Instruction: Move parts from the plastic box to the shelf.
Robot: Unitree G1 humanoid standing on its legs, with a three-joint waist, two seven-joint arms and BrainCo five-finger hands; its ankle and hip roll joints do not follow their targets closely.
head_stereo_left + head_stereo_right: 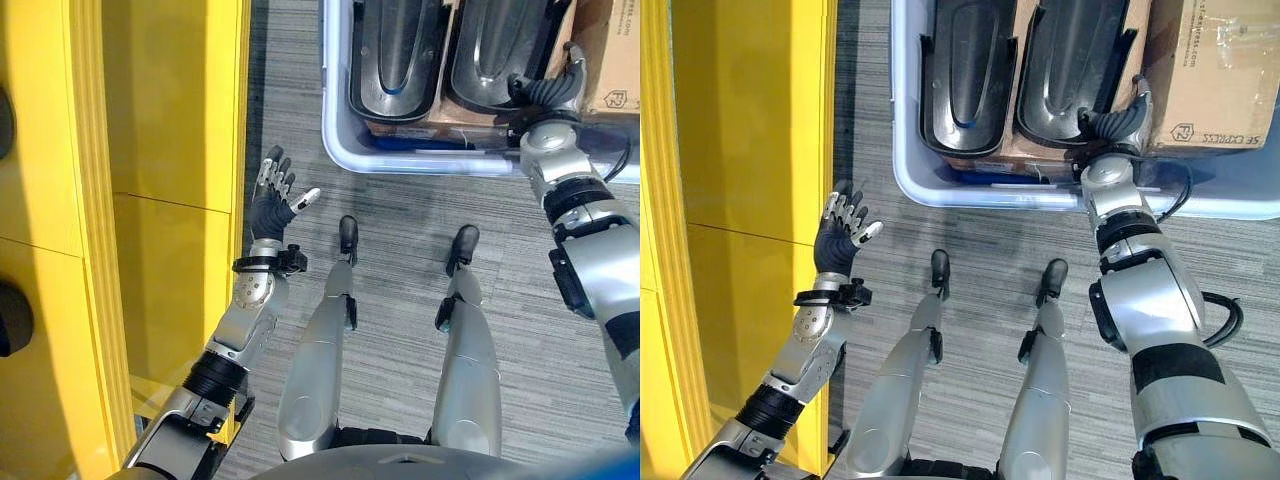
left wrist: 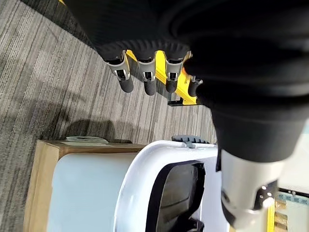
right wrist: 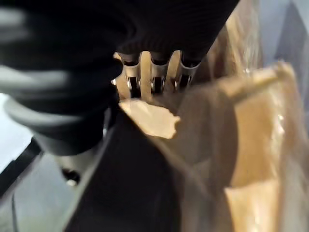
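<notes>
A pale plastic box [image 1: 970, 195] stands on the carpet ahead, with two long black moulded parts side by side in it, a left one [image 1: 965, 75] and a right one [image 1: 1075, 60]. My right hand [image 1: 1118, 122] is inside the box at the near right corner of the right part, its thumb pointing up. In the right wrist view that black part [image 3: 120, 183] lies against the hand, with brown cardboard [image 3: 251, 121] beside it. My left hand [image 1: 272, 208] is open and empty, raised over the floor next to the yellow shelf [image 1: 170, 120].
A cardboard box [image 1: 1215, 70] sits in the right end of the plastic box, close to my right hand. The yellow shelf runs along my left side. Grey carpet [image 1: 400, 220] lies between the shelf and the box.
</notes>
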